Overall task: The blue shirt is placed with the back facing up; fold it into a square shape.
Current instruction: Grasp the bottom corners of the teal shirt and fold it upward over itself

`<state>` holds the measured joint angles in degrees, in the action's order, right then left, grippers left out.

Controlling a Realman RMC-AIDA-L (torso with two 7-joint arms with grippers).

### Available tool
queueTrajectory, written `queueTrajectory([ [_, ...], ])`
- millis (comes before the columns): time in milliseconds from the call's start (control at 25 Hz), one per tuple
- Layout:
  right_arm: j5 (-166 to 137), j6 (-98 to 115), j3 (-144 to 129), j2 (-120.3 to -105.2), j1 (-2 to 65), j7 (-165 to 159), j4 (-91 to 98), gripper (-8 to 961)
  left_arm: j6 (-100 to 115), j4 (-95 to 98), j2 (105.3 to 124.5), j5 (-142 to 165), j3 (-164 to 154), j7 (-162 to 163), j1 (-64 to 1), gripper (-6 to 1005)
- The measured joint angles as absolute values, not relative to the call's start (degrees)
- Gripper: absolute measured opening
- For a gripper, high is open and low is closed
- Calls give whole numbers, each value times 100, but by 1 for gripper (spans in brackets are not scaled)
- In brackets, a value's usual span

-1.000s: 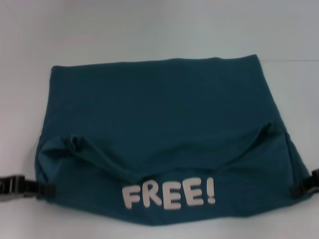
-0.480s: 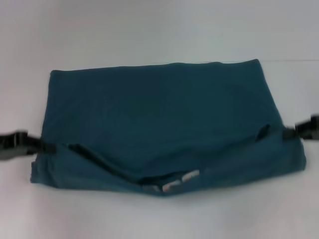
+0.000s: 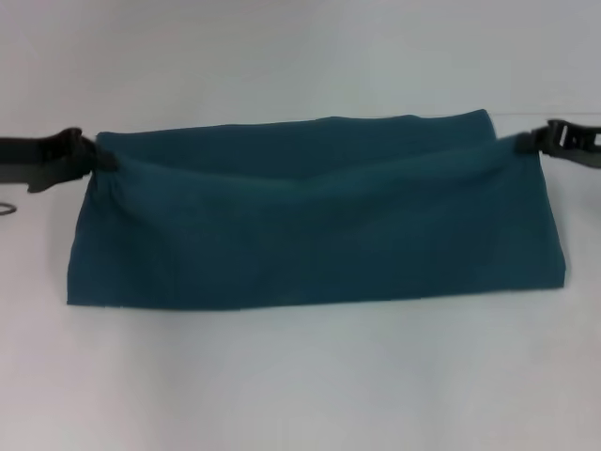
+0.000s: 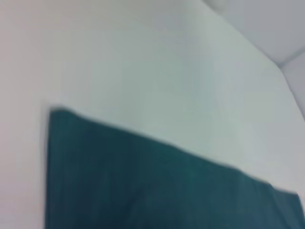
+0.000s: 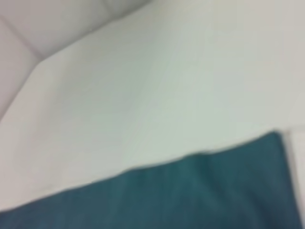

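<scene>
- You see the blue shirt [image 3: 319, 225] lying across the middle of the white counter [image 3: 300, 385] as a wide, low band, plain side showing, no lettering in sight.
- Your left tool [image 3: 94, 158] sits at the shirt's far left corner, closed on a pinch of the cloth's upper layer.
- Your right tool [image 3: 531, 141] sits at the shirt's far right corner, likewise clamped on the upper layer.
- Between the two tools that layer's edge sags in a shallow curve, just short of the shirt's far hem.
- The shirt's near edge is a straight fold lying flat on the counter.
- In both wrist views you get only the shirt's teal cloth [image 4: 157, 186] [image 5: 200, 195] against the counter; neither tool's fingers show there.
</scene>
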<state>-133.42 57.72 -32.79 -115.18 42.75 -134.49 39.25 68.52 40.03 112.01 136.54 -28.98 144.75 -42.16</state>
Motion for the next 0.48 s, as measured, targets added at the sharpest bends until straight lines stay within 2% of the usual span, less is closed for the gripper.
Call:
queueTrajectory([
  [320,-13343,4135,-3917,-11641,4628,-13489,3549,41,5160,3529,11381,13658,-3589,14518,-4496,48],
  [480,-13367,3148,-4381,-11705,4909,-13497,3107,41,4608,3295,11406,13659,-3745,14536,-4664,49],
])
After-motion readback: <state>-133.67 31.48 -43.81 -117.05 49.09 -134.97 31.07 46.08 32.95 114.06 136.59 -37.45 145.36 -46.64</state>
